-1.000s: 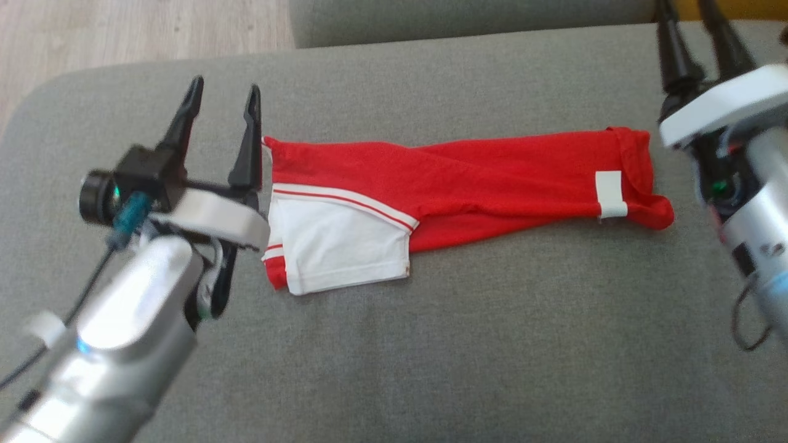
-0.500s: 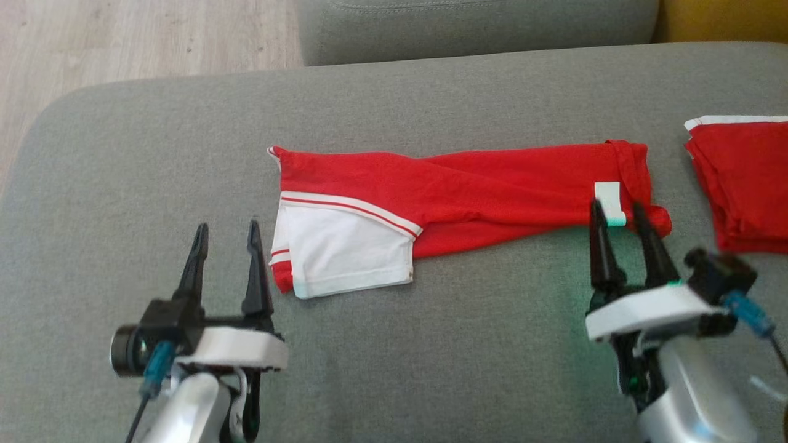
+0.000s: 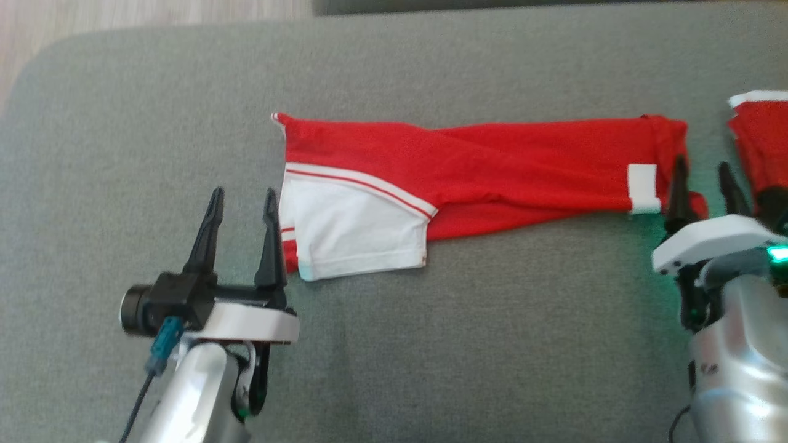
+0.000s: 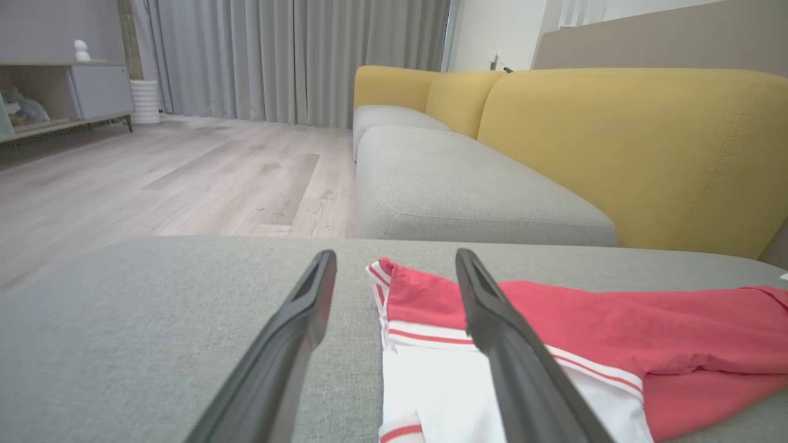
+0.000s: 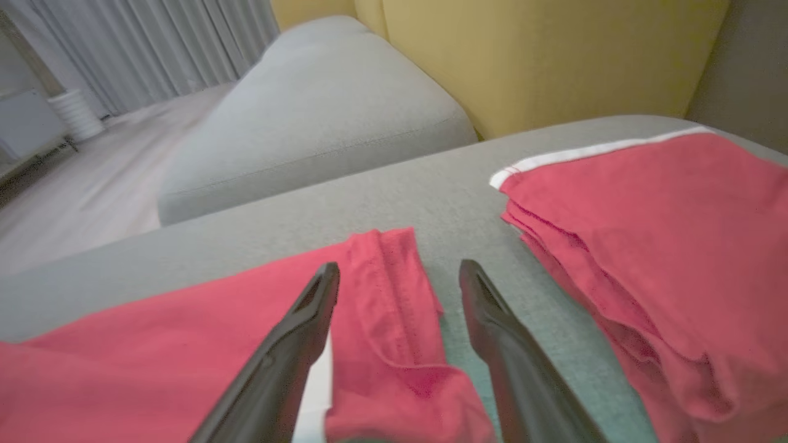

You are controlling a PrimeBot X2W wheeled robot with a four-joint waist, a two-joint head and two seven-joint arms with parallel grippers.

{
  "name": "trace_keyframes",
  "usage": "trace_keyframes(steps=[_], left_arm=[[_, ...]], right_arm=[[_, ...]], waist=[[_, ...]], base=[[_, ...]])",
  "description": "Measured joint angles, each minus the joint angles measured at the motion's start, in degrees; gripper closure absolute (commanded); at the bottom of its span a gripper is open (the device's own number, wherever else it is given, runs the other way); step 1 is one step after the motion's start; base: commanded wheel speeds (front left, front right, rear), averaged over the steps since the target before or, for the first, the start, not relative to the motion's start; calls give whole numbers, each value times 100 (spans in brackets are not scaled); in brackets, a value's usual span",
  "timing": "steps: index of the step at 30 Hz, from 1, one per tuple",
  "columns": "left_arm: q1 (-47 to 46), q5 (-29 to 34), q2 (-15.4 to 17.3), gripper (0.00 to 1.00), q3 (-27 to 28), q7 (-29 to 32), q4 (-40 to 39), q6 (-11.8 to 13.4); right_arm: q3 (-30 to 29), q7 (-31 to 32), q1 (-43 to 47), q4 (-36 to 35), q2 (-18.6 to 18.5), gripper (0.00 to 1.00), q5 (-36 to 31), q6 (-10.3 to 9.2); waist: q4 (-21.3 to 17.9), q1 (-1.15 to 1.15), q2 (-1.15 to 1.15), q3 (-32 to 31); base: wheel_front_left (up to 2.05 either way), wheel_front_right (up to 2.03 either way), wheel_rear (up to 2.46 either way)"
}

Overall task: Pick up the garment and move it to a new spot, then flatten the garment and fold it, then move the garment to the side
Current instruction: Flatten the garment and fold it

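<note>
Looking down from the head view, I see the red-and-white garment (image 3: 468,160) flat on the grey cushion (image 3: 431,344), left gripper (image 3: 243,192) open at its white end, right gripper (image 3: 702,163) open astride its red end. The right wrist view adds a folded red cloth (image 5: 646,215) just right of that gripper.

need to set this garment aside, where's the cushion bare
Bare: the cushion stretch in front of the red garment, between the left gripper and right gripper; the band behind it to the far edge; the left corner. Crowded: the narrow gap between the garment's right end and the second red garment.
</note>
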Motion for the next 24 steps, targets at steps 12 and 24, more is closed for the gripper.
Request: trace_keyframes(steps=[12,24], left_arm=[[-430,326,-238,0,358,0,256,-335],[-482,465,-332,0,594,0,336,-457]], right_arm=[[-1123,113,-1159,1682,12,0,-1467,0],[-1149,-454,-1399,2345,18,100,-1518,0]], waist=[[245,0,0,585],[99,0,0,405]], base=[[0,0,0],[0,0,0]])
